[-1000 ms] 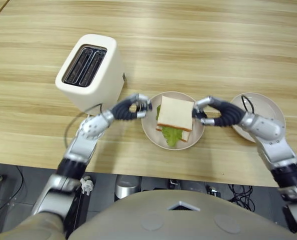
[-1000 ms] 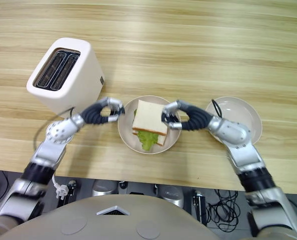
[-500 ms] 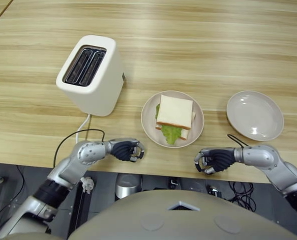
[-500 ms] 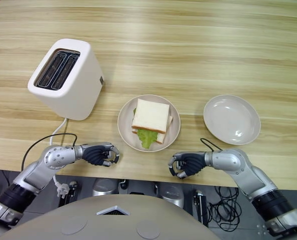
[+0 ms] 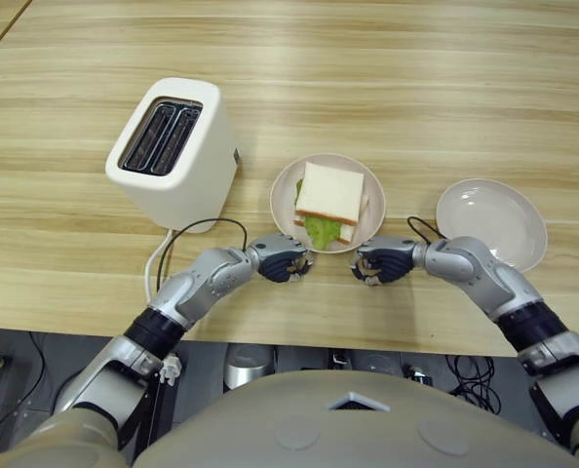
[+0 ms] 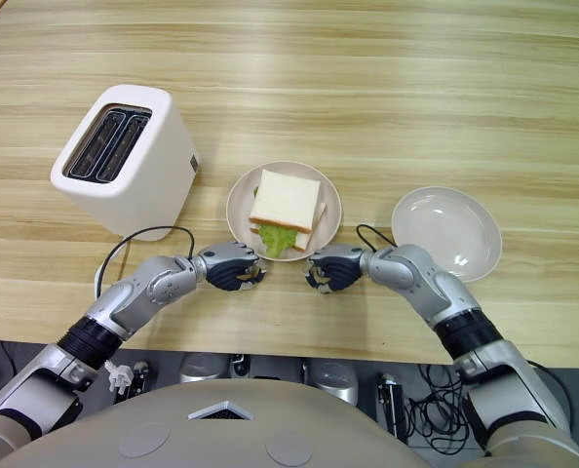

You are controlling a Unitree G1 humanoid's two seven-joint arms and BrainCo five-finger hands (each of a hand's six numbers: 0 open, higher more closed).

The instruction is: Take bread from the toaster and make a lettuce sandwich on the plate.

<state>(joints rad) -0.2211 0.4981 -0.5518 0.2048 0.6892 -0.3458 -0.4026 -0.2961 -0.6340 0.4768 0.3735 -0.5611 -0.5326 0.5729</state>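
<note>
One toaster [image 5: 173, 151], two plates, one sandwich [image 5: 330, 193] and two hands share the table [image 5: 387, 88].

The toaster is a cream box with rounded corners and a smooth matt shell. Two long dark slots run side by side in its top. It stands toward the left end of the table, turned at a slant. Its white cord [image 5: 156, 261] trails to the near edge.

The sandwich plate [image 5: 281, 195] is round, pale and shallow, and sits near the middle of the near edge, just right of the toaster. On it lie two square white slices with thin brown crusts, stacked a little askew. One crinkled green lettuce leaf [image 5: 322, 229] sits between them and sticks out on the near side.

The spare plate [image 5: 491, 224] is the same shape and colour and has a glossy bowl. It lies apart to the right, by the near edge.

The table is light wood with long straight grain.

The left hand [image 5: 280, 261] is dark and ribbed on a silver wrist. It is balled with its fingers curled in, holding nothing, against the near left rim of the sandwich plate. The right hand [image 5: 382, 263] is likewise fisted and empty, at the near right rim, between the two plates. The hands face each other across the jutting lettuce and touch the plate but not the bread.
</note>
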